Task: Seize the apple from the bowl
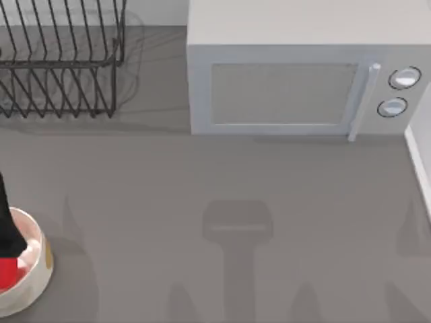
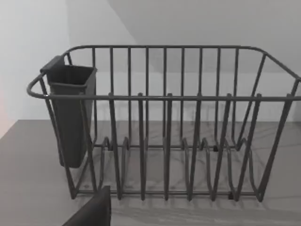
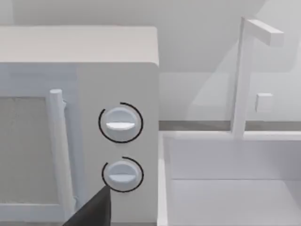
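The cream-white bowl [image 1: 44, 261] stands at the table's front left corner, cut off by the top view's left edge. Inside it lies the red apple [image 1: 7, 274], partly cut by that edge, with a pink reflection on the bowl's inner wall. A black part of my left arm [image 1: 5, 219] reaches over the bowl's rim just behind the apple; whether it touches the apple is hidden. A dark piece of my left gripper [image 2: 91, 213] shows in the left wrist view, facing the rack. A dark piece of my right gripper [image 3: 91, 209] shows in front of the microwave's knobs.
A black wire dish rack [image 1: 60, 60] with a dark cutlery cup [image 2: 70, 113] stands at the back left. A white microwave [image 1: 296, 74] fills the back middle and right. A white sink [image 3: 230, 179] with a faucet [image 3: 247, 70] lies at the far right.
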